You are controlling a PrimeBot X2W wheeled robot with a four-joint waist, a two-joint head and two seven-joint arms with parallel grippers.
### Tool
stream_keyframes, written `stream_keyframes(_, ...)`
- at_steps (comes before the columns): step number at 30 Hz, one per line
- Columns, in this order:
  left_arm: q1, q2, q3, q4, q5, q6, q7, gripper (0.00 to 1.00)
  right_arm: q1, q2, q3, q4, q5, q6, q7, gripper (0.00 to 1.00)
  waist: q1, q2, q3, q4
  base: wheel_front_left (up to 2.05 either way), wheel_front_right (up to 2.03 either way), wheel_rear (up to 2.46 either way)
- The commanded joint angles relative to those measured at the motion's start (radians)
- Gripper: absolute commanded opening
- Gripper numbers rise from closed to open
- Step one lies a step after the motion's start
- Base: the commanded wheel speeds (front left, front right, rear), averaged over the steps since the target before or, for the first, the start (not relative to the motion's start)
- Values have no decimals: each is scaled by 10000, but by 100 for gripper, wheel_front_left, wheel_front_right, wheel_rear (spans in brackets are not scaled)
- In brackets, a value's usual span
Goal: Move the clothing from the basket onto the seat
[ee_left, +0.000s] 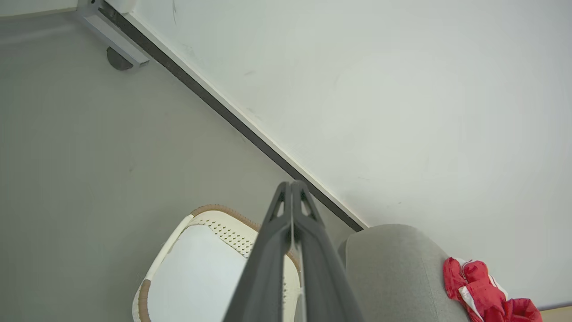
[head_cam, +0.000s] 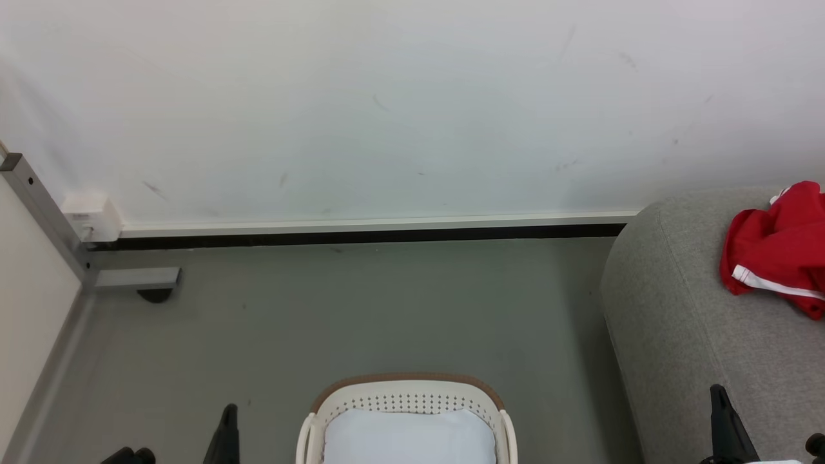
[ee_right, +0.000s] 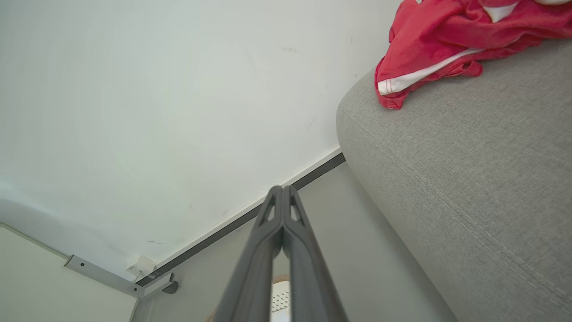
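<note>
Clothing (head_cam: 780,248) lies on the seat (head_cam: 683,361), a crumpled red heap with white trim set back from the seat's rounded corner, toward the wall side. It slumps and folds on itself, which reads as soft fabric dropped loosely rather than laid out. The heap runs off the edge of the head view, so its full length cannot be told. In the right wrist view its long axis seems to run along the seat's top, away from the corner. A white-striped hem is the end nearest that corner and lies on top of the seat, set in from its curved edge.

Just beside the seat's end, on the floor (head_cam: 361,309), stands the basket (head_cam: 406,394). Its brown-banded far rim faces the wall (head_cam: 387,116), and its near part is cut off. Inside, only a pale pad (head_cam: 409,438) shows and no red, so the basket looks emptied as far as can be seen.

Over the seat's near part rises the right gripper (ee_right: 282,188), its fingers pressed together on nothing. The left gripper (ee_left: 292,183) is well apart from the seat, on the basket's far side, likewise closed and empty. Both point up toward the wall, and neither touches cloth or basket. By my reading that is a resting pose, with no piece in view left to carry over.
</note>
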Motion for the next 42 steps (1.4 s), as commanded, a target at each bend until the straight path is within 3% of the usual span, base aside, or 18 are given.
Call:
stream_keyframes(1, -277, 45, 94, -176, -509, -93, 101, 0, -337, -84, -81, -207, 478, -7, 95, 0, 0, 0, 10, 17, 0, 0, 0)
stream_keyframes(42, -671, 48, 789, -481, -4768, -601, 1286, 0, -650, -110, -451, -522, 5071, -14, 1277, 0, 0, 0, 187, 310, 0, 0, 0)
